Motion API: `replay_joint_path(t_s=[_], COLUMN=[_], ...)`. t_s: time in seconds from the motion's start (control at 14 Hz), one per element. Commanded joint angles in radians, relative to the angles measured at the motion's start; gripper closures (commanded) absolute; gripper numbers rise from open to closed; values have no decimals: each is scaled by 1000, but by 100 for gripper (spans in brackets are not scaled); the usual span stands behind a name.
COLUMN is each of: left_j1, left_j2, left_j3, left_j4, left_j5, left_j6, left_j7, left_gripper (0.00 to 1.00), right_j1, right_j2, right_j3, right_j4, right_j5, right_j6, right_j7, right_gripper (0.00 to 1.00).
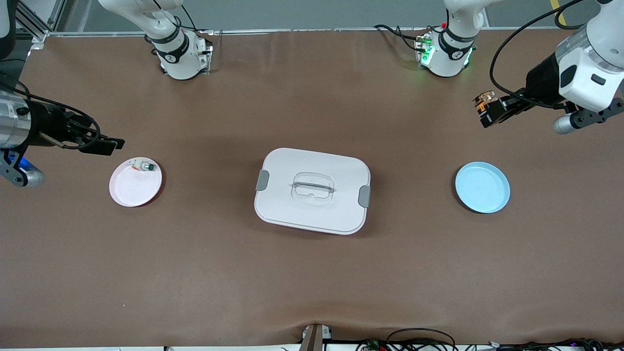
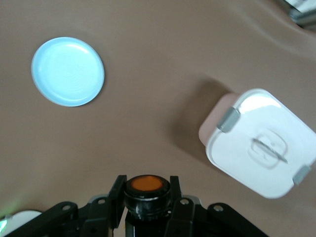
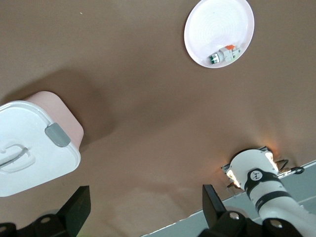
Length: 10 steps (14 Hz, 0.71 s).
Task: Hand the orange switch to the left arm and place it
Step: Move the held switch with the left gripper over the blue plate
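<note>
Above the brown table at the left arm's end, your left gripper (image 1: pixel 482 111) hangs in the air with its fingers closed on the orange switch (image 2: pixel 144 184), a tiny black-bodied push-button with a round orange cap. It hovers over bare tabletop, not over the round pale blue plate (image 1: pixel 482 187), which lies nearer to the front camera. Mid-table sits the box (image 1: pixel 312 190), a large white rounded plastic container with grey side latches and a clear lid handle. At the right arm's end, your right gripper (image 1: pixel 108 145) waits with its fingers spread wide and nothing between them, over the table beside a round pale pink plate (image 1: pixel 135 187). On that plate's rim lies a small white switch with a green cap (image 1: pixel 143 166).

The orange switch looks light and rigid, but small and smooth enough to twist or slip. Its metal terminals probably bend easily. For a handover, you should likely have the receiving fingers pinch the black body's flat sides, leaving the cap and terminals alone.
</note>
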Motion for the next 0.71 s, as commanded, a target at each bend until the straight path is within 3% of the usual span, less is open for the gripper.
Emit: replay_joint_path(t_s=[0.0, 0.36, 0.64], left_j1=[4, 28, 39], left_j2=[22, 35, 37], left_j3=[-7, -7, -7], left_j4=[9, 6, -59], left_j5=[53, 95, 144], left_j6=[-21, -25, 43], left_j7=[-170, -456, -615], left_gripper=[100, 100, 100], right_j1=[-13, -28, -50], right_j2=[-5, -5, -1], right_j3=[11, 11, 11], right_j4=[-5, -6, -9], right_j5=[-65, -171, -184], right_j6=[-6, -27, -36], right_j7=[-108, -391, -403], right_gripper=[0, 0, 0])
